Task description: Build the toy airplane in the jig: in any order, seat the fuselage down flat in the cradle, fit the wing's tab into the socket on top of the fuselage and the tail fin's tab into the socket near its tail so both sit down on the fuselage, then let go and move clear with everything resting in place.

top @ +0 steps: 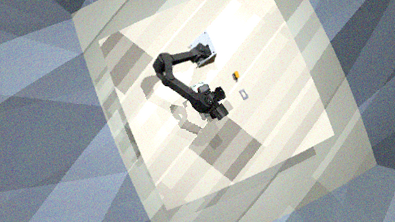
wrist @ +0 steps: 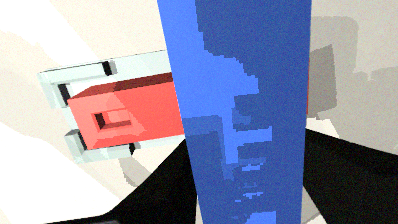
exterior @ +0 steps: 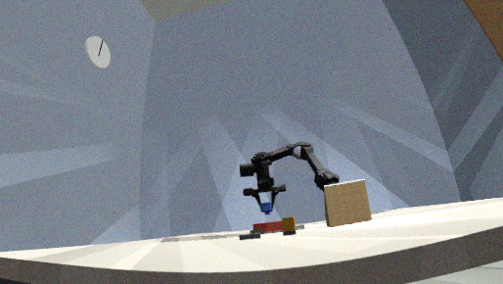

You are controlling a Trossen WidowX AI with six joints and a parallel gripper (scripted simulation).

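Leaves an open-air gap below the blue wing (exterior: 265, 207) (wrist: 245, 100) and its tab, above the red fuselage (exterior: 267, 226) (wrist: 125, 115). Puts the wing across part of the fuselage in the wrist view, blocking sight of its middle. Meets the pale walls of the cradle (wrist: 135, 59) around the fuselage, low down. Has the orange block (top: 235, 75) (exterior: 289, 225) and the small frame (top: 241, 93) (exterior: 250, 237) standing to one side, with a passage between. Faces a tall tan panel (exterior: 348, 203) beside the arm's base.
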